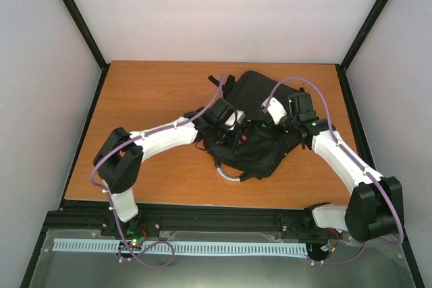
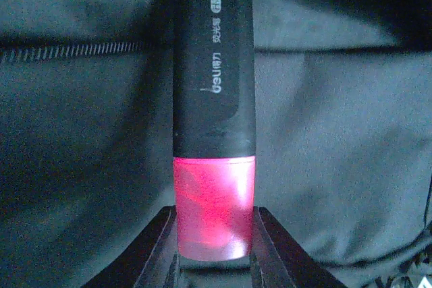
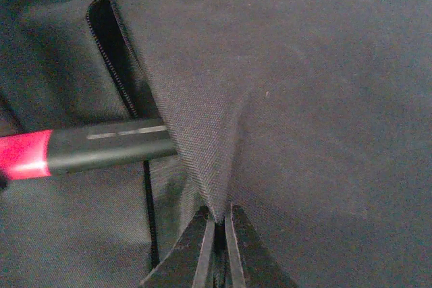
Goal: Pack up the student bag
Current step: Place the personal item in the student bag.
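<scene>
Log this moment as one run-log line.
left pincer: shut on marker | right pincer: shut, pinching student bag fabric | marker: far end hidden under lifted fabric by open zip

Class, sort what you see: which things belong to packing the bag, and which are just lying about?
Belong: student bag; black marker pen with pink end, gripped by left hand; right hand pinching the bag's fabric.
Just there: wooden table; white walls.

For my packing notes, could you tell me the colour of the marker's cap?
Translucent pink-red cap, best seen in the left wrist view.
</scene>
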Robot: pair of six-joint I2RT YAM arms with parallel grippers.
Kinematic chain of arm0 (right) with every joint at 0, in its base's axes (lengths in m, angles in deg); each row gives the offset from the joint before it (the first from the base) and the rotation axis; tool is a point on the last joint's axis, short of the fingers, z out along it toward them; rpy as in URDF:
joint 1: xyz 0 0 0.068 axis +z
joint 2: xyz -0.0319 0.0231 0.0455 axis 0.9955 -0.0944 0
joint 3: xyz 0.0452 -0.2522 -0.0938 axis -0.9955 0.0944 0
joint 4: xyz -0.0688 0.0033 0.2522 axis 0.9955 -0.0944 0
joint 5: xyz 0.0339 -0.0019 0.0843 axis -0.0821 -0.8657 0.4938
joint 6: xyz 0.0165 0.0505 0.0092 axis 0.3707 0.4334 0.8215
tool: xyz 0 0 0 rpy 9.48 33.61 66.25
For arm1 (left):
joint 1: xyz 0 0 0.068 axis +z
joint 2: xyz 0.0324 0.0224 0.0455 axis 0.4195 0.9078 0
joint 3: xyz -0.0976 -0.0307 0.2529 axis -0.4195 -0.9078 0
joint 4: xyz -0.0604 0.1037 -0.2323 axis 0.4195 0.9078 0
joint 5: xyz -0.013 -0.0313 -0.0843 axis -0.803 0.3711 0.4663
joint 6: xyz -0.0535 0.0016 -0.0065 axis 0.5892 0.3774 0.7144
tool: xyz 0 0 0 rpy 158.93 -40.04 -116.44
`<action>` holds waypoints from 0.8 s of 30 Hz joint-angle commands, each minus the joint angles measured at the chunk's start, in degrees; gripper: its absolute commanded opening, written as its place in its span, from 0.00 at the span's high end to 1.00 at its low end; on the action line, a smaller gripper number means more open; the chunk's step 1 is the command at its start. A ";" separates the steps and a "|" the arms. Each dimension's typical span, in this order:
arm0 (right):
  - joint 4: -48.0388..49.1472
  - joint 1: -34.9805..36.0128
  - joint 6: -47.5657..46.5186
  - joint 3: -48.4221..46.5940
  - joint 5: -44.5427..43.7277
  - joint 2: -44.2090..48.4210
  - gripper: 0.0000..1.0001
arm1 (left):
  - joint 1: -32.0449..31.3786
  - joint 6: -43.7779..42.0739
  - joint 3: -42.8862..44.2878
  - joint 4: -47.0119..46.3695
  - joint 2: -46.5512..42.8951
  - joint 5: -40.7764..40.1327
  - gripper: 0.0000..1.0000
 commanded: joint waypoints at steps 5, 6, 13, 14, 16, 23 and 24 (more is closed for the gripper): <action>2.30 -0.17 -0.25 -0.07 3.33 2.05 0.97 | -0.54 -0.26 10.94 -2.27 8.85 0.16 0.83; 2.30 -0.20 -0.29 -0.07 3.27 2.09 0.97 | -0.52 0.14 11.89 -2.44 9.84 -0.33 0.83; 2.23 -0.32 -0.24 0.04 3.38 2.01 0.97 | -0.55 4.52 12.56 -8.50 10.86 -5.97 0.84; 2.21 -0.37 -0.36 0.05 3.40 1.96 0.97 | -0.55 4.76 12.61 -8.95 10.84 -5.77 0.82; 2.21 -0.42 -0.42 -0.02 3.36 1.75 0.97 | -0.53 5.20 12.37 -9.38 10.37 -5.57 0.75; 2.03 -0.55 -0.44 -0.15 3.40 1.09 0.97 | -0.53 5.08 9.31 -7.61 6.48 -6.31 0.54; 2.03 -0.61 -0.44 -0.15 3.41 1.01 0.97 | -0.52 5.16 8.56 -7.31 5.60 -6.24 0.53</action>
